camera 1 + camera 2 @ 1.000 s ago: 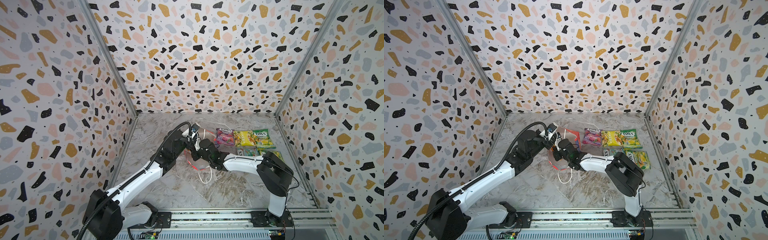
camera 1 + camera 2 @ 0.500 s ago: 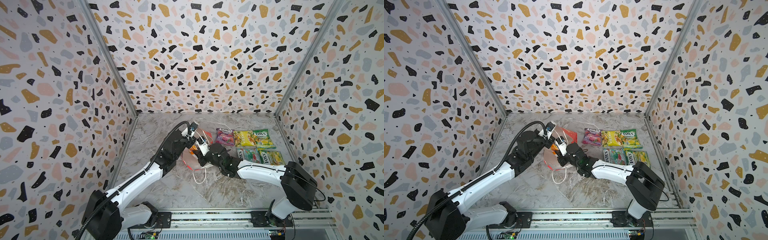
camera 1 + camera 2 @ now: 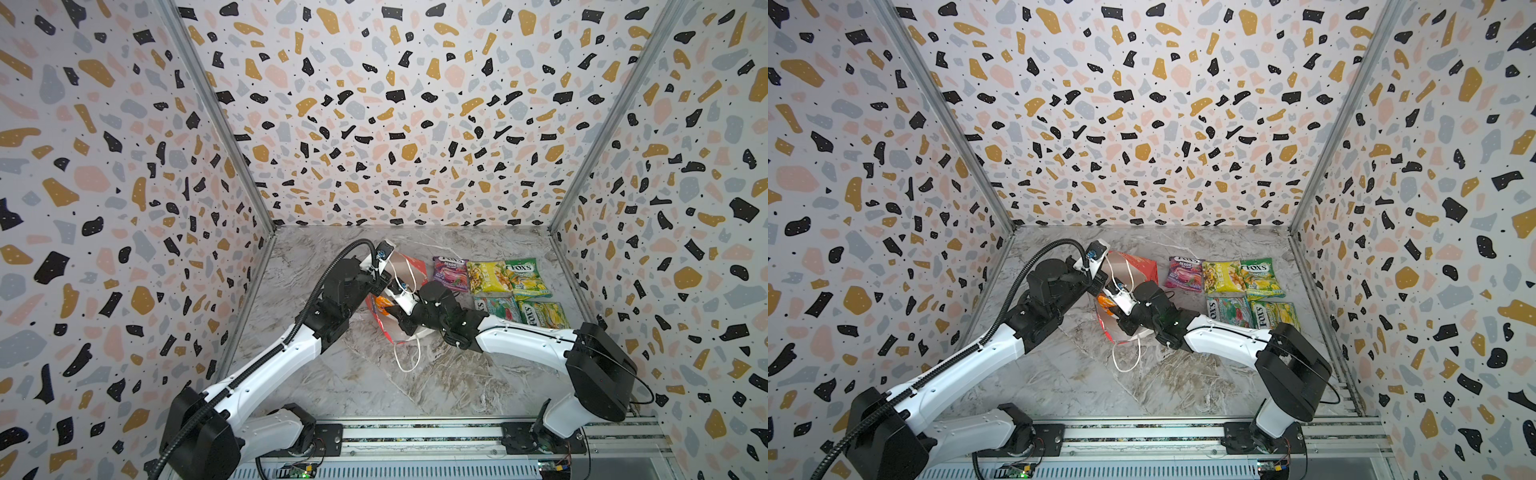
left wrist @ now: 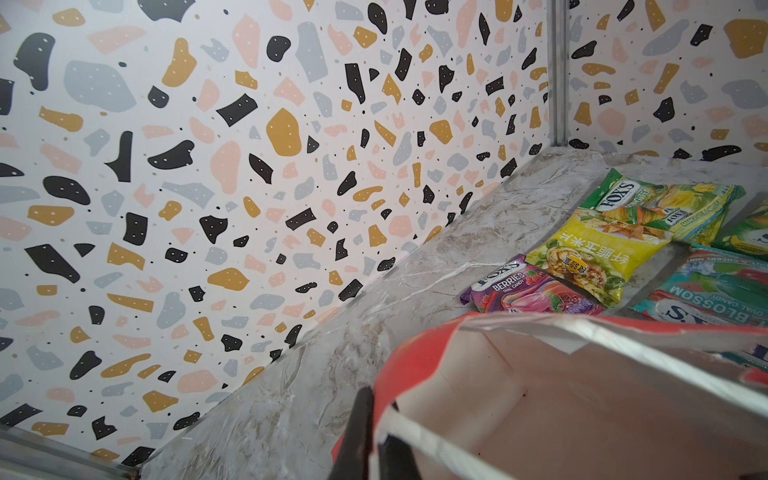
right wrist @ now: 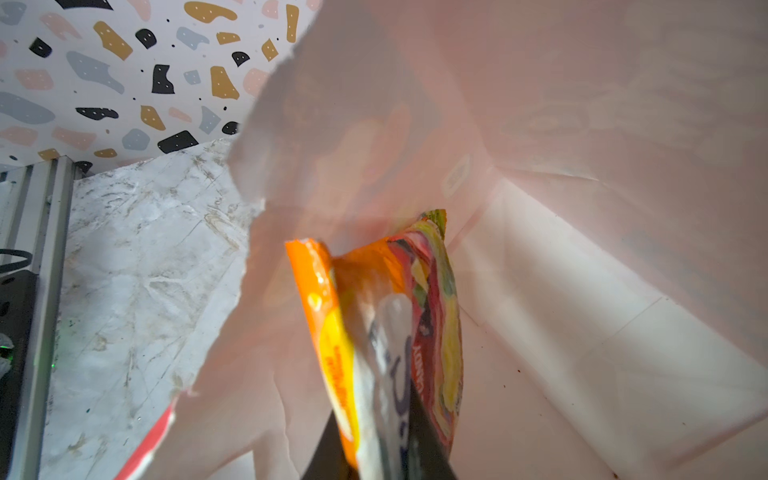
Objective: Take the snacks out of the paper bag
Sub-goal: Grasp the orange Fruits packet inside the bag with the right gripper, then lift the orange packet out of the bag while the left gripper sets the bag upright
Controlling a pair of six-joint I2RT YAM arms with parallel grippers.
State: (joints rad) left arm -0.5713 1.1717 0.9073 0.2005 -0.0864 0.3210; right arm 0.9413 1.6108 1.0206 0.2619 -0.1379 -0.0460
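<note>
Our right gripper (image 5: pixel 382 453) is closed on the edge of an orange-pink packet (image 5: pixel 328 291), glossy with yellow and red print. It holds the packet inside the paper bag (image 5: pixel 582 291), whose white walls surround the jaws. Our left gripper (image 4: pixel 376 449) is pinched tight on the bag's red-faced rim, where a white cord handle (image 4: pixel 419 432) crosses its fingertips. On the side of the right gripper away from the left one, clear of the bag, five packets lie flat on the marble tabletop (image 3: pixel 332 374): a purple packet (image 3: pixel 449 272), a yellow packet (image 3: pixel 486 278), a green packet (image 3: pixel 521 276), a teal packet (image 3: pixel 496 307) and a yellow-green packet (image 3: pixel 544 313).
</note>
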